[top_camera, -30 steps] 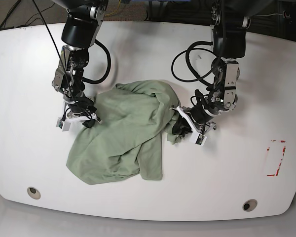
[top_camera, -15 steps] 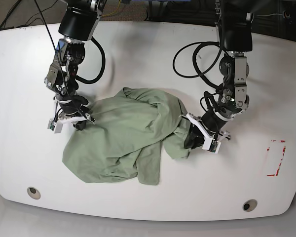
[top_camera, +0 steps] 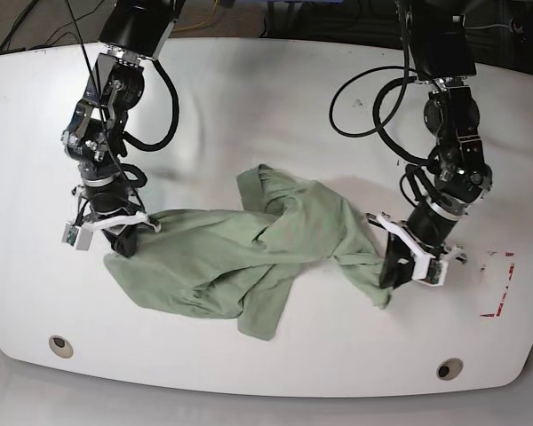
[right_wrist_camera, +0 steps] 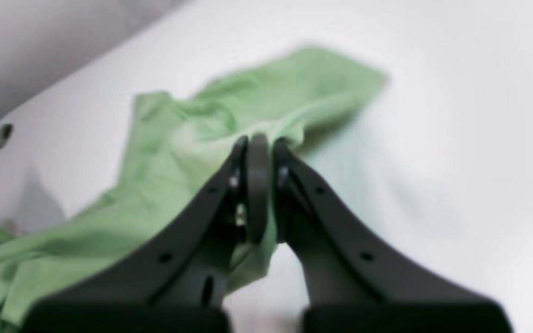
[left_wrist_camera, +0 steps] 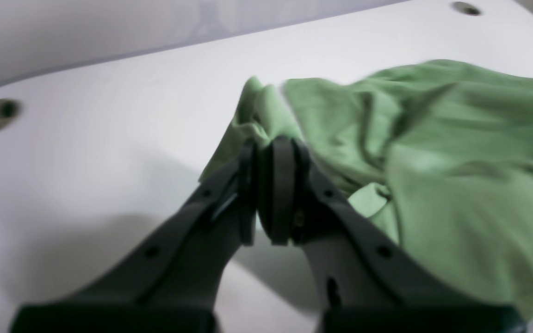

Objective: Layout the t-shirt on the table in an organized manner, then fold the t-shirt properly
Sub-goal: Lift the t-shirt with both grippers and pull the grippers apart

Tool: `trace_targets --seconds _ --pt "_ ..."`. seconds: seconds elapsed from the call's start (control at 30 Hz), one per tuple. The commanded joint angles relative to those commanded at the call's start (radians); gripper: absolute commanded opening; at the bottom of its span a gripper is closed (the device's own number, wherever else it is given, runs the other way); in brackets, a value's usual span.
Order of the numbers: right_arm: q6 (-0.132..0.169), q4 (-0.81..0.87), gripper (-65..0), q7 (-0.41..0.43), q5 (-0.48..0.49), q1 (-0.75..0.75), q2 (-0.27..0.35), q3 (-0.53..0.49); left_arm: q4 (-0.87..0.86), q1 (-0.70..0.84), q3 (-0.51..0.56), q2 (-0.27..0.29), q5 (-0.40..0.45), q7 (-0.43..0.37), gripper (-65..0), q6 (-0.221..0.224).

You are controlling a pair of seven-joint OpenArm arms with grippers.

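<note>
Spreading stage only: t-shirt (top_camera: pixel 240 248) lies mid-desk, pulled into a long sideways band but bunched, twisted and overlapping itself, no sleeve or collar clearly laid flat. Judging by that, layout is barely under way and no fold is made; left to do are flattening the body, sorting sleeves, then all folds.

Cloth is pale sage green, thin, soft, matte, full of creases and ridges; a lumpy knot of folds sits near the middle, a loose flap hangs toward the near edge. It looks limp and should drape and slide easily on the smooth top.

Right gripper (top_camera: pixel 124 238) is at the shirt's end on the base view's left, jaws closed with a pinch of fabric between them, seen close in the right wrist view (right_wrist_camera: pixel 257 152). Left gripper (top_camera: pixel 401 266) is at the opposite end, jaws likewise pressed together on a bunched edge of cloth (left_wrist_camera: pixel 271 152). Both have black, tapered plastic fingers.

Desk (top_camera: pixel 266 98) is white, glossy, hard, with curved edges; grey round grommets (top_camera: pixel 60 344) sit near the front corners and red tape marks (top_camera: pixel 497 284) lie beyond the left gripper. Black cables loop off both arms.
</note>
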Motion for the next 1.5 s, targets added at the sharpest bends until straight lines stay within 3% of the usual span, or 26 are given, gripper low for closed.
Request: trace_targets --seconds 0.53,0.8,1.1,1.3,1.5 --pt "0.005 -0.003 -65.0 0.000 0.003 0.146 0.150 -0.083 0.063 -0.206 -0.002 -0.064 0.002 0.130 -62.1 0.003" --pt "0.006 -0.038 -65.0 0.000 0.005 0.236 0.219 -0.133 0.064 -0.290 -0.002 -0.078 0.000 0.144 -62.1 0.005" --pt "0.008 -0.091 -65.0 0.000 0.006 0.351 0.275 -0.161 0.071 -0.374 -0.002 -0.107 0.003 0.146 -62.1 0.005" --pt "0.008 -0.127 -65.0 0.000 0.006 0.451 0.308 -0.210 0.069 -0.456 -0.002 -0.121 0.003 0.227 -62.1 0.005" --pt "0.008 -0.183 -65.0 0.000 0.006 0.540 0.333 -0.247 0.061 -0.526 -0.002 -0.124 0.003 0.250 -62.1 0.005"
